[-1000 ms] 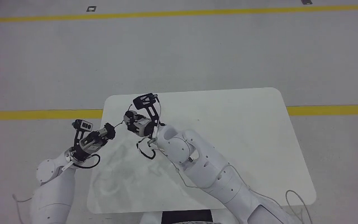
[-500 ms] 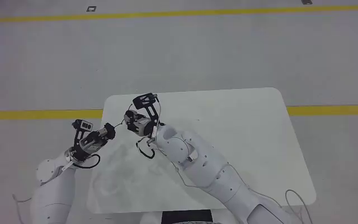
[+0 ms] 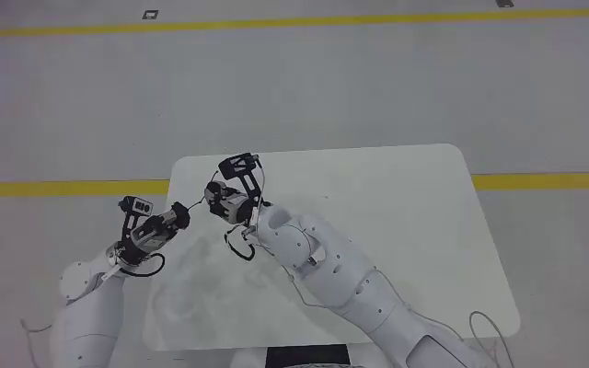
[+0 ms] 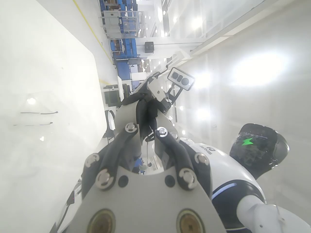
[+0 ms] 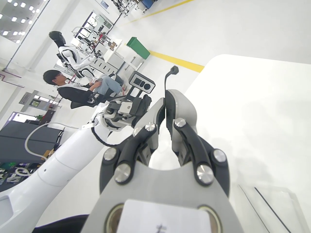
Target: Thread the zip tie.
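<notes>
A thin black zip tie (image 3: 195,204) spans the small gap between the two grippers above the table's left part. My right gripper (image 5: 166,98) is shut on its strap, and the square head (image 5: 174,69) sticks out past the fingertips. My left gripper (image 4: 143,105) faces it, shut, apparently on the tie's other end; a thin strand runs back between its fingers. From the top view, the left gripper (image 3: 181,215) and right gripper (image 3: 212,196) stand tip to tip, almost touching, over the white table (image 3: 386,212) near its left edge.
A clear shallow tray (image 5: 267,200) holding spare black zip ties (image 4: 38,113) lies on the table under and in front of the arms. The table's left edge and far-left corner are close by the grippers. The right half of the tabletop is bare.
</notes>
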Motion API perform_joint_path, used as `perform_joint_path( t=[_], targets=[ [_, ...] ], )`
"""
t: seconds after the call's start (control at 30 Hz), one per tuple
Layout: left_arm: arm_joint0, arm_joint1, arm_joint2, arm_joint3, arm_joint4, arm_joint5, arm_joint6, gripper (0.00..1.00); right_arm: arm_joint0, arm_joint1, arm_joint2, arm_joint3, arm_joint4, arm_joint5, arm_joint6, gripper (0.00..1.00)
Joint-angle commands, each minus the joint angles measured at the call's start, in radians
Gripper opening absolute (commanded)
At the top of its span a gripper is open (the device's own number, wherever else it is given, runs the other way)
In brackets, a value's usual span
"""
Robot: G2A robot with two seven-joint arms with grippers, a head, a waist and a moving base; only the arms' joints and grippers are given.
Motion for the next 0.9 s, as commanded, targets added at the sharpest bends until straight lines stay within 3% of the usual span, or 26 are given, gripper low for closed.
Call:
perform_joint_path(
  t=[0.0,0.87],
  targets=[
    [0.0,0.0,0.0,0.0,0.0,0.0,0.0,0.0,0.0,0.0,0.0,0.0,-0.001,0.0,-0.001,0.0],
    [0.0,0.0,0.0,0.0,0.0,0.0,0.0,0.0,-0.015,0.004,0.007,-0.023,-0.021,-0.005,0.006,0.0]
  ],
)
